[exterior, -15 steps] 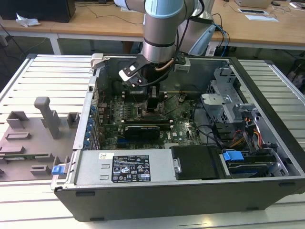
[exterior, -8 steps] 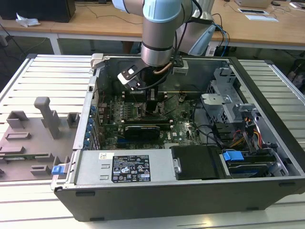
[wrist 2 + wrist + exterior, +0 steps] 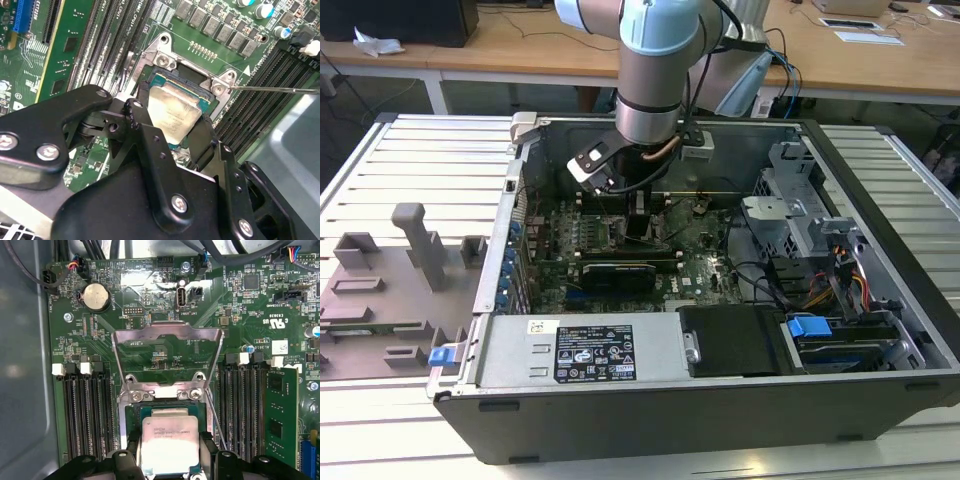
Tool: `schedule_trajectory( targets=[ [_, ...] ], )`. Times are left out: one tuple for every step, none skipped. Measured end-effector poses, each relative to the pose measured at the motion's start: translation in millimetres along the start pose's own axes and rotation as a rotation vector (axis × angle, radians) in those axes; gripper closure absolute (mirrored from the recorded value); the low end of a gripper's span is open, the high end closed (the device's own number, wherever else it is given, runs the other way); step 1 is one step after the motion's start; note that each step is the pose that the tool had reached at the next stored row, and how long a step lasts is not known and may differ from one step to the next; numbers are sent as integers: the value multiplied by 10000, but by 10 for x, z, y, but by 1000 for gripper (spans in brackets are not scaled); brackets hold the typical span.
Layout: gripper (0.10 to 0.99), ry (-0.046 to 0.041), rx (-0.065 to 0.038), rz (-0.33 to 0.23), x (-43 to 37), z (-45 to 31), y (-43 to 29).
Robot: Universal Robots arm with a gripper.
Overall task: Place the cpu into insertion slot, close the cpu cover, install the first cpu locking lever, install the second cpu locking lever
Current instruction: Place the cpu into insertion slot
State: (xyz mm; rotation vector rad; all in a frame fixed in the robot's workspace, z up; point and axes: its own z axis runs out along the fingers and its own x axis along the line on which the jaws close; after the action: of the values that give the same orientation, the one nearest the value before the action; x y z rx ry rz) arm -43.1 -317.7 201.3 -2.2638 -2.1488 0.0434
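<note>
In both wrist views the cpu [image 3: 169,442] [image 3: 172,112], a flat square chip with a pale silver top, sits between my gripper's black fingers [image 3: 131,452]. My gripper [image 3: 169,460] [image 3: 171,120] is shut on the chip's two opposite edges. The chip lies low over the insertion slot [image 3: 165,411] [image 3: 172,75] on the green motherboard, slightly tilted in the second wrist view. The cpu cover [image 3: 150,332], a silver frame with a square window, stands swung open beyond the slot. A thin wire locking lever [image 3: 275,90] [image 3: 212,415] sticks out unlatched beside the socket. In the exterior view, my gripper [image 3: 638,215] reaches down into the open computer case.
Long black memory slots [image 3: 85,415] flank the socket, with one green memory stick [image 3: 280,415] seated. A coin battery [image 3: 95,296] lies beyond the cover. The case holds a power supply [image 3: 585,350] and drive cage [image 3: 800,215]. A grey fixture tray [image 3: 390,290] lies at the exterior view's left.
</note>
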Motion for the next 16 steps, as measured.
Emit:
schedule_trajectory(
  targets=[
    [541,-1,0,1,0,0,0],
    [541,1,-1,1,0,1,0],
    [529,1,-1,1,0,1,0],
    [529,1,-1,1,0,1,0],
    [467,1,-1,1,0,1,0],
    [467,0,-1,0,0,1,0],
    [467,1,-1,-4,-2,1,-1],
    [467,-1,0,-4,-2,0,-1],
    [467,-3,1,-5,-3,-6,-1],
    [467,-1,0,-6,-2,-20,-1],
    [467,0,0,-7,-2,-62,-2],
    [467,0,-1,-7,4,-99,-4],
    [467,-1,0,-7,9,-117,-5],
    [482,-1,0,-7,13,-137,-5],
    [545,0,-1,-7,15,-180,-7],
    [608,0,-1,-6,16,-228,-9]
  ],
)
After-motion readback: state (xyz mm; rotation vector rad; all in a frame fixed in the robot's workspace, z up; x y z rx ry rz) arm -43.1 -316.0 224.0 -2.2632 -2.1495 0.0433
